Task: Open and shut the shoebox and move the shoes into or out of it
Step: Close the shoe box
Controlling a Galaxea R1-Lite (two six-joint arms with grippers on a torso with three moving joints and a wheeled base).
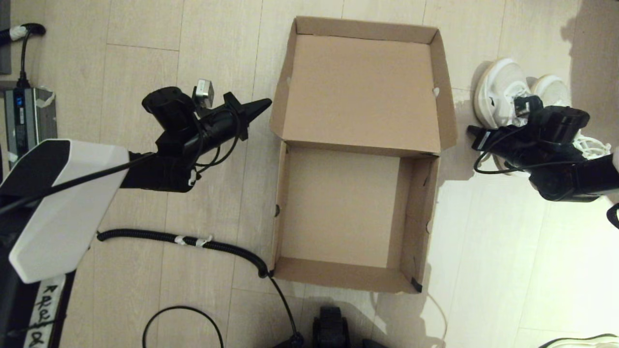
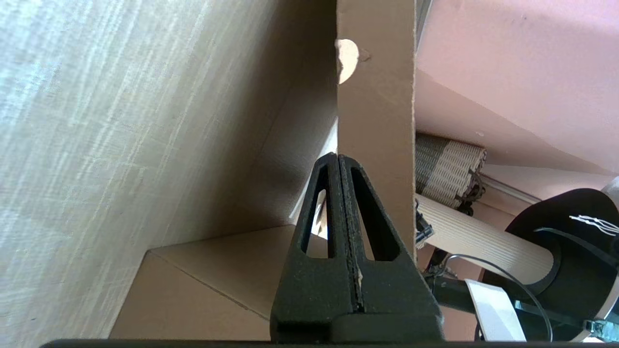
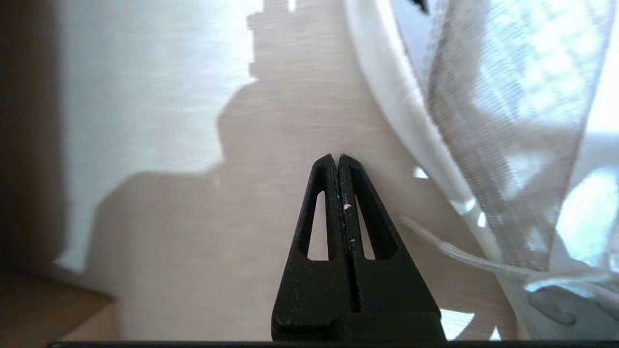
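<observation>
The brown cardboard shoebox (image 1: 338, 275) stands open and empty on the floor, its hinged lid (image 1: 360, 87) folded back flat beyond it. My left gripper (image 1: 266, 103) is shut with nothing in it, its tips just left of the lid's left edge; in the left wrist view that gripper (image 2: 337, 157) sits right at the lid's side flap (image 2: 377, 96). The white mesh shoes (image 1: 503, 92) stand side by side on the floor right of the box. My right gripper (image 1: 471, 130) is shut and empty, low beside the nearer shoe (image 3: 483, 96), between it and the box.
A black corrugated cable (image 1: 193, 241) runs across the floor to the box's near left corner. A grey power unit (image 1: 24, 116) sits at the far left. Another white shoe's edge (image 1: 585, 340) shows at the bottom right.
</observation>
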